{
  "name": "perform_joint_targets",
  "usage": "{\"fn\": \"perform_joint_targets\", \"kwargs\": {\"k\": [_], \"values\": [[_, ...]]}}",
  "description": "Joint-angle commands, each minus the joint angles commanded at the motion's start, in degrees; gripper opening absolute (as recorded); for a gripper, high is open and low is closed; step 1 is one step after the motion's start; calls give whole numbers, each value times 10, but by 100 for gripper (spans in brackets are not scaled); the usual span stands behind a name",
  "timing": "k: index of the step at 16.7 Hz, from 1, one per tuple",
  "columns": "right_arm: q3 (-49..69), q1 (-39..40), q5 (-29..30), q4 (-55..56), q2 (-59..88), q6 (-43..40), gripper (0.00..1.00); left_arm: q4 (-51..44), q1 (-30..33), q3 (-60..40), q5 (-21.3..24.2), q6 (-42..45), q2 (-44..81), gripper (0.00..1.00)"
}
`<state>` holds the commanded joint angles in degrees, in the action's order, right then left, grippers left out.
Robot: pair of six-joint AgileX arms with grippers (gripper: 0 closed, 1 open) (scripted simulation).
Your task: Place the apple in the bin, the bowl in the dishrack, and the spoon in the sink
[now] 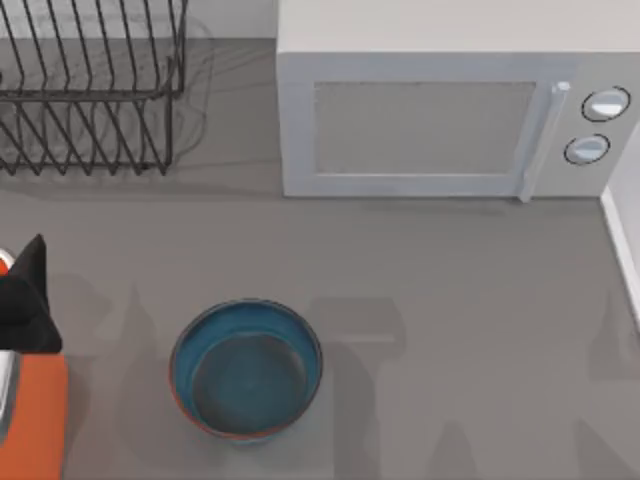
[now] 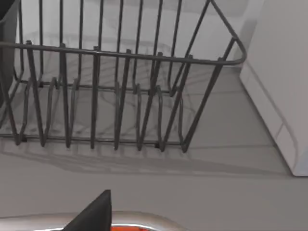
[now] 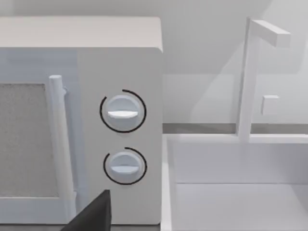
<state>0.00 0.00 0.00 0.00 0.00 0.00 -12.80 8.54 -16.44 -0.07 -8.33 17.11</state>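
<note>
The left gripper (image 1: 25, 300) hangs over the orange bin (image 1: 40, 420) at the table's eight o'clock edge; I cannot tell how its fingers stand. The bowl (image 1: 246, 368) sits at six o'clock, the dishrack (image 1: 90, 90) at eleven.

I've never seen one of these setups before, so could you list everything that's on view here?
bowl: one, blue inside with orange-red edge, front of the table, left of centre.
dishrack: one, black wire, back left.
bin: one, orange with silvery rim, front left edge.
microwave: one, white with two round knobs, back, centre to right.
sink: one, white with an upright faucet, right of the microwave.
table: one, grey.
left pincer: one, black, over the bin at the left edge.
</note>
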Motion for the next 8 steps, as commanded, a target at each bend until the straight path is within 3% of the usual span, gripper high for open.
{"fn": "perform_joint_targets", "kwargs": {"k": [8], "values": [[0, 0, 0, 0, 0, 0, 100, -291, 190, -366, 0, -184, 475, 100]]}}
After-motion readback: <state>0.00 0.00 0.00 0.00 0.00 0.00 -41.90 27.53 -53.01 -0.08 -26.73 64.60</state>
